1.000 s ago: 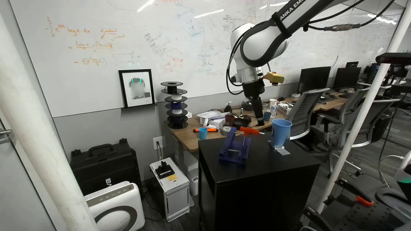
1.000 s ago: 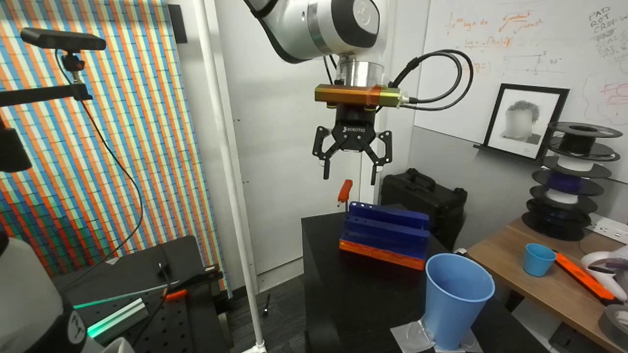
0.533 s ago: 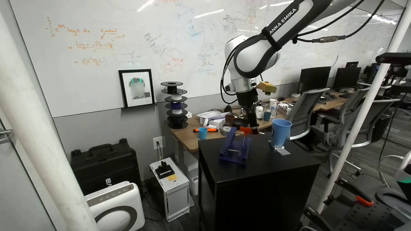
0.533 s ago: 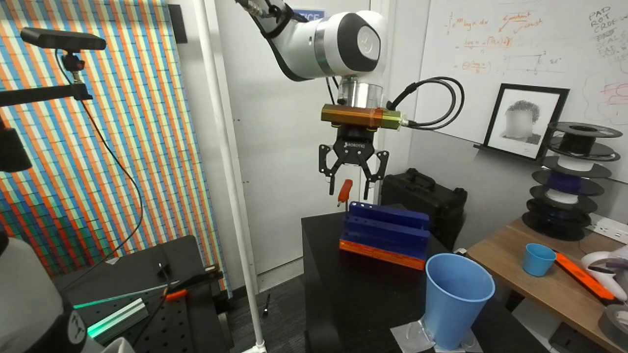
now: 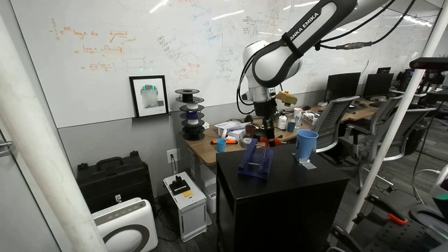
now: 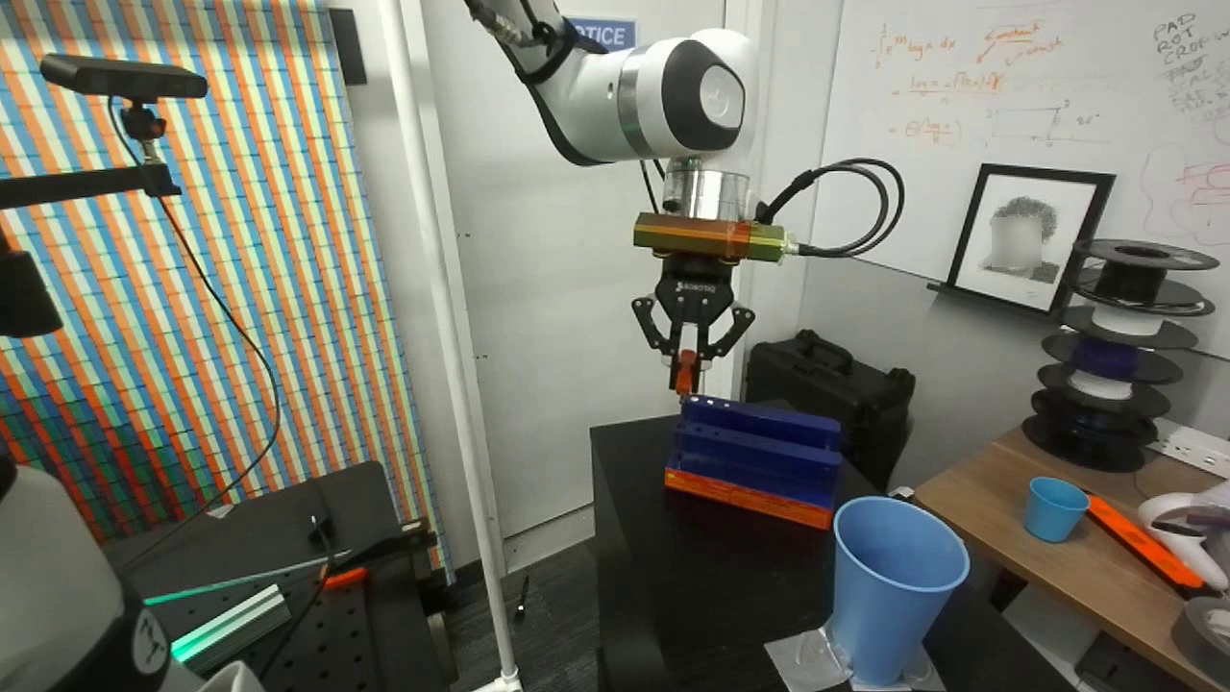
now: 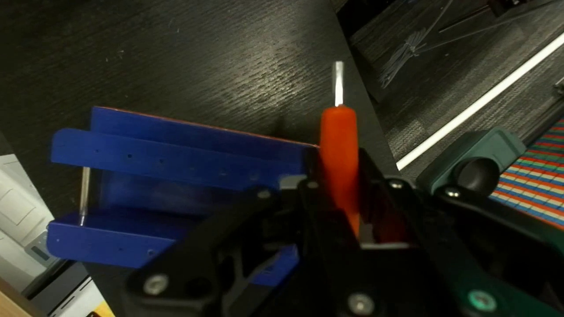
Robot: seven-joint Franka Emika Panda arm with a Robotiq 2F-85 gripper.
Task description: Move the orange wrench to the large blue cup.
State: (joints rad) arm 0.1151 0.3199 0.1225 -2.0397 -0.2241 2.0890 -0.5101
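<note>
My gripper (image 6: 686, 377) is shut on the red-orange T-handle of the orange wrench (image 7: 338, 136), one finger on each side. In the wrist view the handle runs up between the fingers, and a short metal tip sticks out beyond it. The wrench still stands at the end of the dark-blue rack (image 6: 754, 452), its shaft mostly hidden by rack and fingers. In both exterior views the large blue cup (image 6: 894, 596) is upright on the same black cabinet, apart from the gripper, with clear tape round its base (image 5: 308, 163).
The black cabinet top (image 5: 280, 182) carries rack and cup. Behind it, a wooden desk (image 5: 206, 150) holds a small blue cup (image 5: 221, 145), an orange cutter (image 6: 1143, 548) and clutter. A white pole (image 6: 452, 384) stands beside the cabinet.
The gripper has come down and across to the wrench, and its wide-apart fingers have closed around the handle. Rack and large blue cup look the same.
</note>
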